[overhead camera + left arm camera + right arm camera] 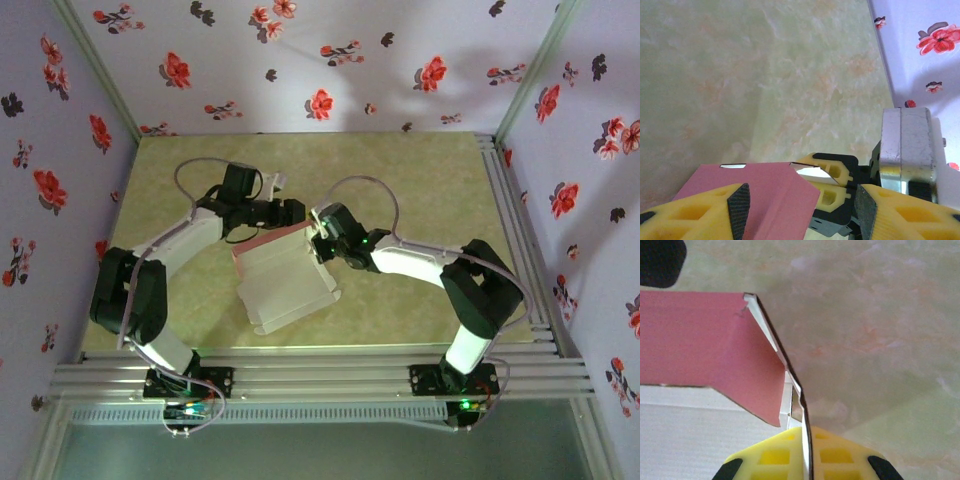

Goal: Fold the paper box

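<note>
Right gripper [805, 446]: fingers pinched tight on a thin upright flap edge of the paper box [700, 340]. The pink face extends left of these fingers, with the whitish face below it.

Left gripper [802, 210]: fingers [705, 216] spread wide. A pink panel stands between them, nearer the left finger. Contact there cannot be determined.

The paper box [285, 285] lies whitish-side up, far pink flap apparently raised.

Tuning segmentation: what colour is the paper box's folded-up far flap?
The flap is salmon pink; right wrist view shows it best.
</note>
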Tool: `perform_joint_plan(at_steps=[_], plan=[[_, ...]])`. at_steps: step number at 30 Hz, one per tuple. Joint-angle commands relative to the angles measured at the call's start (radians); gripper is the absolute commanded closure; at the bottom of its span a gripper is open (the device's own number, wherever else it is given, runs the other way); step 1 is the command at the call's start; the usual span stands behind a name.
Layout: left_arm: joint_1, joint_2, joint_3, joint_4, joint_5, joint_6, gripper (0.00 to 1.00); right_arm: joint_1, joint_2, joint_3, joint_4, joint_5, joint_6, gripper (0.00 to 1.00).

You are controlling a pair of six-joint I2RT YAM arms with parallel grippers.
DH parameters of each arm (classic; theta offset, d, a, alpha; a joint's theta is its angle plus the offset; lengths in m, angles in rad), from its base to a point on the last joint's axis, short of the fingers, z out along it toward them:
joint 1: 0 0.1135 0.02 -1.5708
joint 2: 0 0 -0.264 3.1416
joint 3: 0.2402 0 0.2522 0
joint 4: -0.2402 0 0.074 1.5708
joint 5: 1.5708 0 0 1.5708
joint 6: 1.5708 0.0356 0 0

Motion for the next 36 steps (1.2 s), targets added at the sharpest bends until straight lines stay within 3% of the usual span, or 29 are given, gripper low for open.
perform_joint_plan(at_steps=[1, 17, 27, 32, 36], plan=[[0.008, 0.03, 0.027, -0.062, 0.01, 0.06, 0.42, 0.01, -0.029, -0.012, 0.022, 0.021, -0.022, 0.92], [0.012, 0.104, 0.045, -0.091, -0.014, 0.112, 0.42, 0.016, -0.022, 0.005, 0.0, 0.009, -0.015, 0.88], [0.017, 0.103, 0.028, -0.095, -0.017, 0.135, 0.43, 0.014, -0.047, 0.037, -0.017, -0.025, 0.005, 0.66], [0.019, 0.115, 0.03, -0.092, -0.015, 0.135, 0.43, 0.002, -0.079, 0.057, -0.033, -0.093, 0.01, 0.52], [0.021, 0.121, 0.03, -0.089, -0.012, 0.135, 0.44, -0.029, -0.095, 0.067, -0.031, -0.179, 0.037, 0.49]])
